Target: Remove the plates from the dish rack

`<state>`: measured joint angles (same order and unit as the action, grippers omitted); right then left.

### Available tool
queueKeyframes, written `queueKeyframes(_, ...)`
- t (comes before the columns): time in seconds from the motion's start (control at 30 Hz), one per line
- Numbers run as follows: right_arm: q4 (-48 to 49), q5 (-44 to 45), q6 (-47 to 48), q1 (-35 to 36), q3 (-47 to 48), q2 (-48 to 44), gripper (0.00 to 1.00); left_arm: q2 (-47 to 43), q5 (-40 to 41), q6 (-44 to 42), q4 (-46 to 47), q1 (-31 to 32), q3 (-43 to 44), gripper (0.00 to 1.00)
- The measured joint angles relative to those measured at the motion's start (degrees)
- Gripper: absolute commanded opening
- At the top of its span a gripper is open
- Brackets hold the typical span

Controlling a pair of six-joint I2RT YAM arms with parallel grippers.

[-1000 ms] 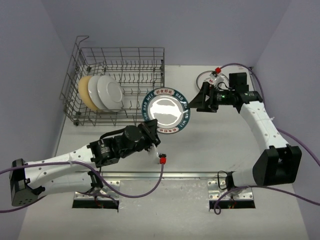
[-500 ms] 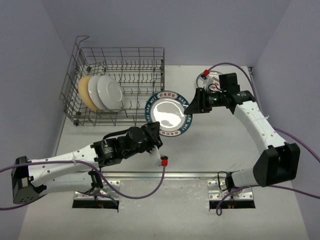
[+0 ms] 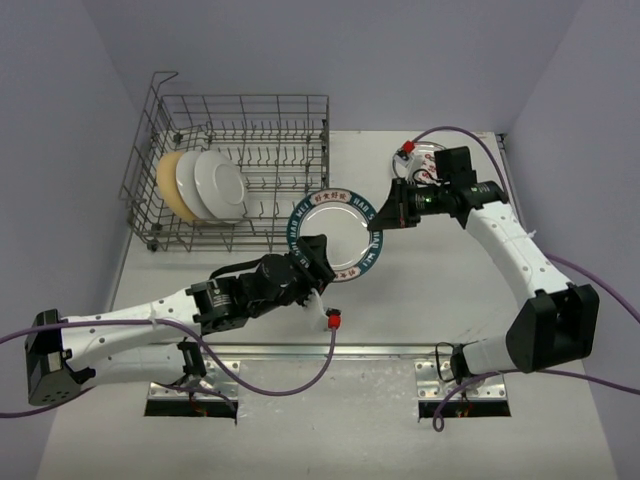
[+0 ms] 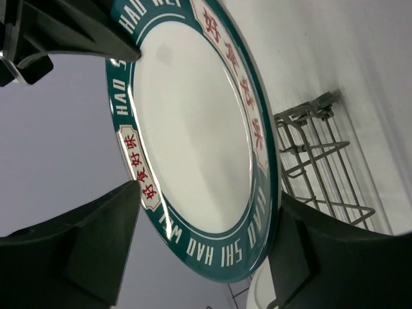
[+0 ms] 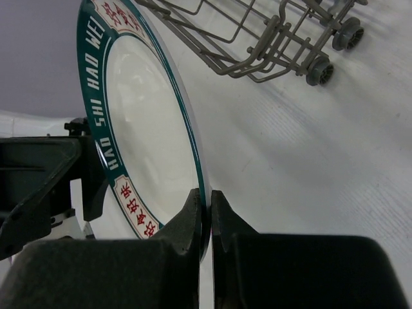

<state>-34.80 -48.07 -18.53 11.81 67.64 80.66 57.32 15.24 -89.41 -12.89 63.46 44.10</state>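
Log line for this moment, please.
phase: plate handover | left end effector: opening to release teal-rimmed plate | right end effector: shut on same plate rim | dish rack: three plates remaining

The table [image 3: 430,270] is white, and its surface is seen to be finely textured in the right wrist view. The dish rack [image 3: 235,170], a grey wire basket on small wheels, is placed at the far left corner of the table. A plate with red marks [image 3: 422,160] is laid flat near the far right corner. Two metal base plates [image 3: 190,395] are fixed at the near edge.
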Motion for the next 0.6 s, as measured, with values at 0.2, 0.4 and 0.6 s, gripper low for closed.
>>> queueKeyframes(0.2, -1.5, -1.0, 1.5, -5.0, 1.2, 0.9, 0.00, -2.0, 2.1, 3.5, 1.8, -0.1, 0.0, 1.00)
queueKeyframes(0.4, -0.9, -2.8, 1.1, -21.4, 9.8, 9.9, 0.00, -5.9, 2.1, 12.9, -1.1, -2.0, 3.4, 1.00)
queueKeyframes(0.6, 0.4, -1.4, -3.6, -31.0, 18.4, 19.7, 0.00, -6.2, 2.5, 24.2, -1.5, -6.8, 8.3, 1.00)
